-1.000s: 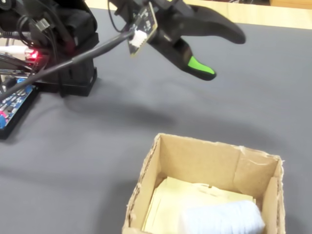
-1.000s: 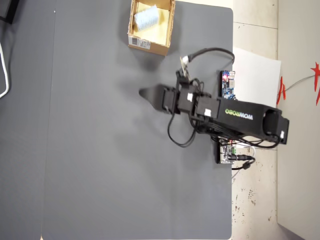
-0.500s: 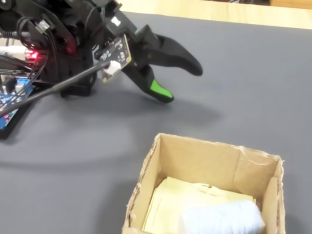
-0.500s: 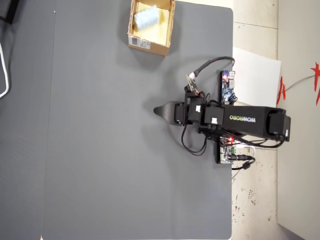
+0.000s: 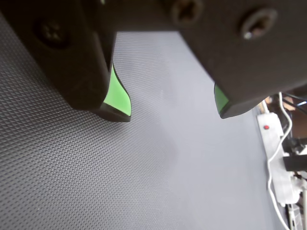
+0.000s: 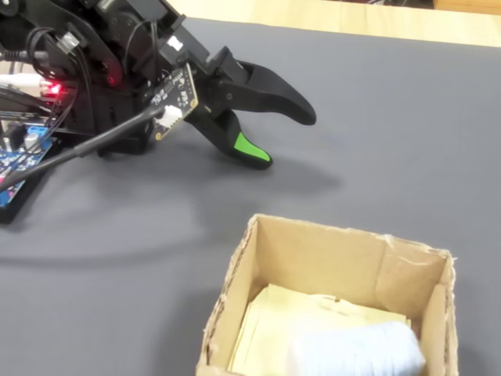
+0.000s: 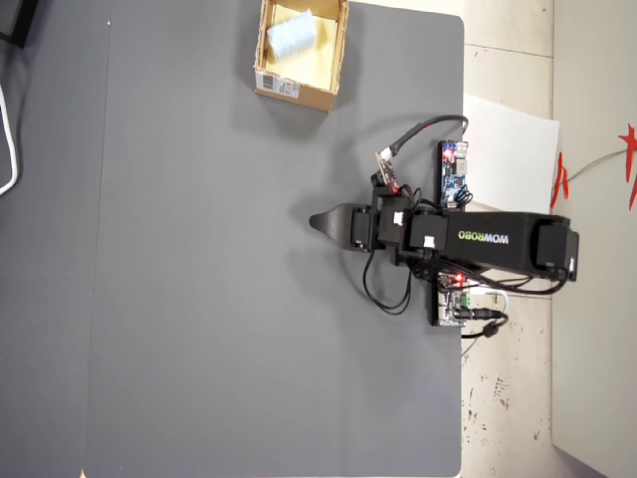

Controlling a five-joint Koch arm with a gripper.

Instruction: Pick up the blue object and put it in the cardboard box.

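Note:
The pale blue object lies inside the cardboard box, on its yellowish floor. In the overhead view the blue object sits in the box at the top of the mat, and the box has a barcode label on its near outer side. My gripper hovers low over the grey mat, well apart from the box. The wrist view shows my gripper open: its two green-padded jaws stand wide apart with only bare mat between them. In the overhead view the gripper points left.
A white power strip with cables lies beyond the mat's edge in the wrist view. A blue circuit board and wires sit by the arm's base. A white sheet lies on the floor beside the table.

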